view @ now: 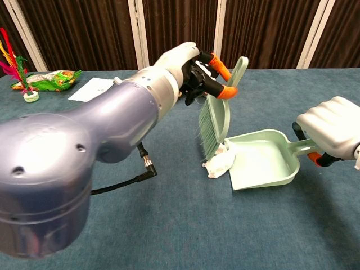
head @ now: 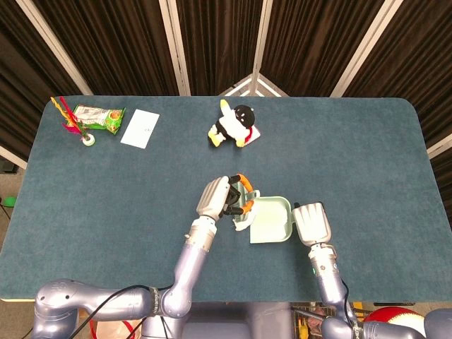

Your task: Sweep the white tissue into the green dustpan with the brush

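My left hand [head: 220, 198] [view: 183, 64] grips the handle of the pale green brush [view: 216, 115], which stands almost upright. Its bristles [view: 209, 138] point down, with their tips just over the white tissue [view: 220, 161] [head: 242, 226]. The crumpled tissue lies at the open mouth of the green dustpan [view: 264, 157] [head: 272, 220], against its front lip. My right hand [view: 332, 132] [head: 311, 224] holds the dustpan's handle at the right, keeping the pan flat on the table.
A penguin plush [head: 233, 126] sits at the back centre. At the far left corner lie a white paper [head: 140, 128], a green snack packet [head: 99, 116] and a feather shuttlecock [head: 74, 123]. The blue table [head: 367, 155] stretches wide on both sides.
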